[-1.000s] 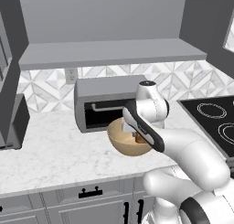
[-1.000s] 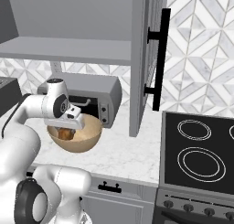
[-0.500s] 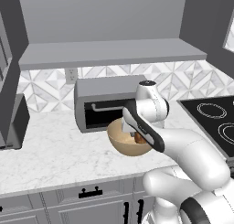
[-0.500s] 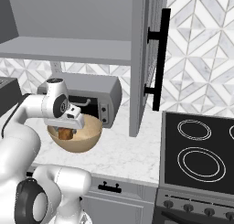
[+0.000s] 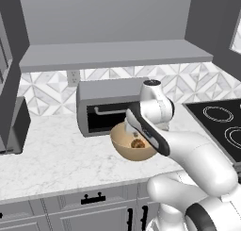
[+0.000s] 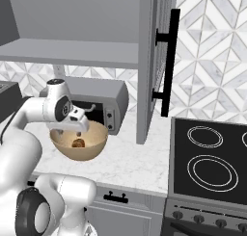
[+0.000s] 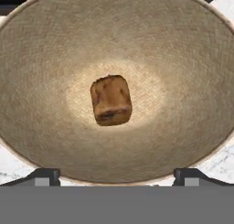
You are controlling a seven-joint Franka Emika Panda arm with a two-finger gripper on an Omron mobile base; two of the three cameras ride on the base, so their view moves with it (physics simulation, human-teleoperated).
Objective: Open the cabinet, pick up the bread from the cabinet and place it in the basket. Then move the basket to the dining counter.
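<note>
We see the small golden-brown lump of bread lying at the bottom of the tan, round, finely speckled basket, right in its middle and touching nothing but the woven floor. From the right base view the bread shows as a dark spot inside the basket, and from the left base view it sits low in the middle of the basket.

The basket stands on the white marble worktop with grey veins, just in front of the grey toaster oven with a dark door, under the grey upper wall cabinet, whose right door with its long black handle stands swung open.

Our white two-finger gripper hangs directly above the basket, pointing down into it. Its two dark fingertips stand wide apart at the near rim, with nothing between them; the bread lies free below. In the right base view the gripper sits just over the basket's rim.
</note>
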